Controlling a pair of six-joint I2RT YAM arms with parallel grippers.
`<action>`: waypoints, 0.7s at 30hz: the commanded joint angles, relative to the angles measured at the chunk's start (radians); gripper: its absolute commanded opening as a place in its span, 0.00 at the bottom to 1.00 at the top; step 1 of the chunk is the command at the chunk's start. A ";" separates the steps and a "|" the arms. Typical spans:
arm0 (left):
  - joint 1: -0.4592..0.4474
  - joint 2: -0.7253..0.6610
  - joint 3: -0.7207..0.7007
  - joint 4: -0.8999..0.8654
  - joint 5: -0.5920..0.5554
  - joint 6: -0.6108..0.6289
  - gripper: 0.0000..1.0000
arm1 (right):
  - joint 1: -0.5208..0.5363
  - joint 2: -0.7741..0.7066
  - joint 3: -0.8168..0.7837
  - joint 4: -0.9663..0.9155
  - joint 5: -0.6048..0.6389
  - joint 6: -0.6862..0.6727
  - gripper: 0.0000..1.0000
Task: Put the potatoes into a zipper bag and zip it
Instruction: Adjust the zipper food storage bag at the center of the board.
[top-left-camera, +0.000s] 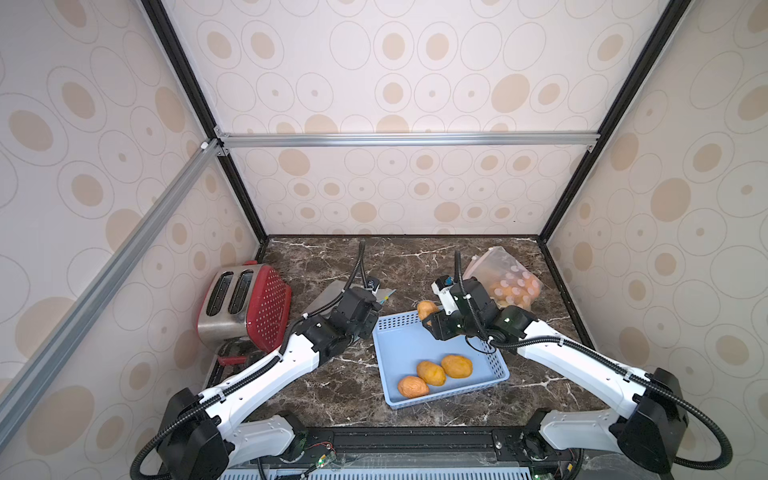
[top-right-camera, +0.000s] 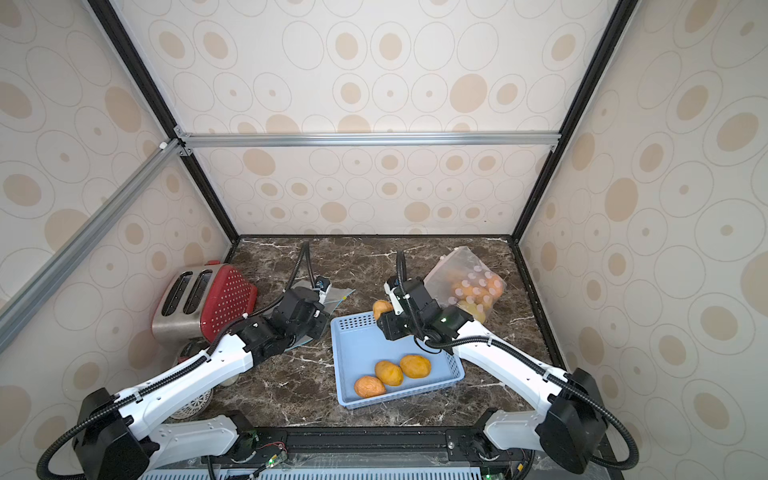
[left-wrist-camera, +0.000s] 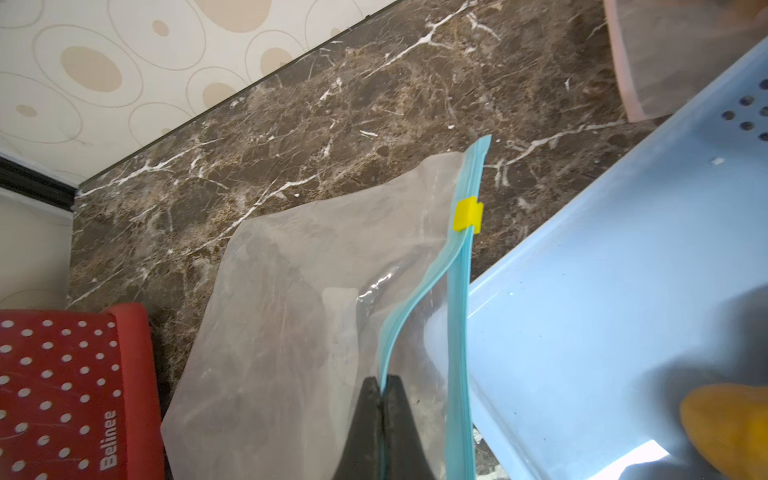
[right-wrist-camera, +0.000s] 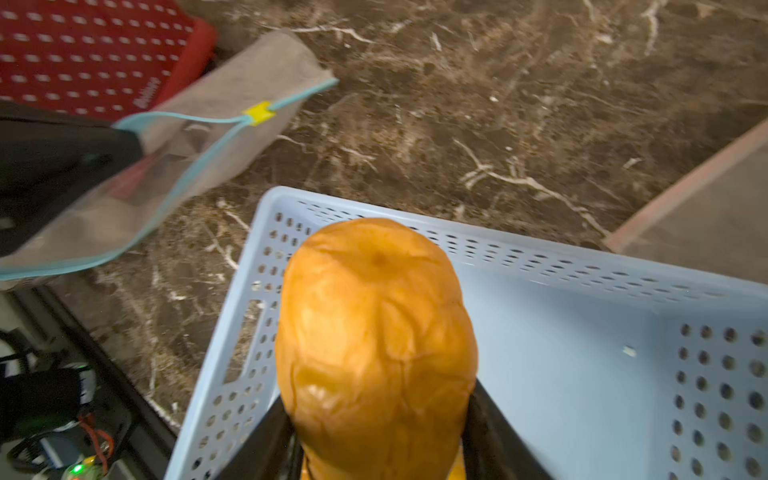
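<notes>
Three wrinkly orange potatoes (top-left-camera: 431, 372) lie at the near end of a light blue basket (top-left-camera: 401, 345). Over the basket's far corner, my right gripper (right-wrist-camera: 376, 411) is shut on another potato (right-wrist-camera: 376, 332), which also shows in a top view (top-left-camera: 427, 309). To the left of the basket lies the clear zipper bag (left-wrist-camera: 291, 311), with a teal zip strip and a yellow slider (left-wrist-camera: 468, 214). My left gripper (left-wrist-camera: 383, 380) is shut on one lip of the bag's mouth, holding it apart from the other lip. In the top views the wrist hides the left fingers.
A second translucent bag (top-left-camera: 505, 276) holding several potatoes lies at the back right, behind my right wrist. A red and steel toaster (top-left-camera: 245, 307) stands at the left, close to the zipper bag. The marble tabletop (top-left-camera: 332, 386) is walled on three sides.
</notes>
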 joint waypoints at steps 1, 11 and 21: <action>-0.001 -0.023 0.004 0.040 0.083 -0.024 0.00 | 0.053 -0.042 -0.033 0.134 -0.041 0.030 0.35; 0.000 0.066 0.193 0.026 0.282 -0.120 0.00 | 0.104 -0.078 -0.085 0.376 -0.061 0.107 0.33; 0.010 0.247 0.399 0.010 0.247 -0.141 0.00 | 0.104 -0.013 -0.096 0.633 0.153 0.185 0.33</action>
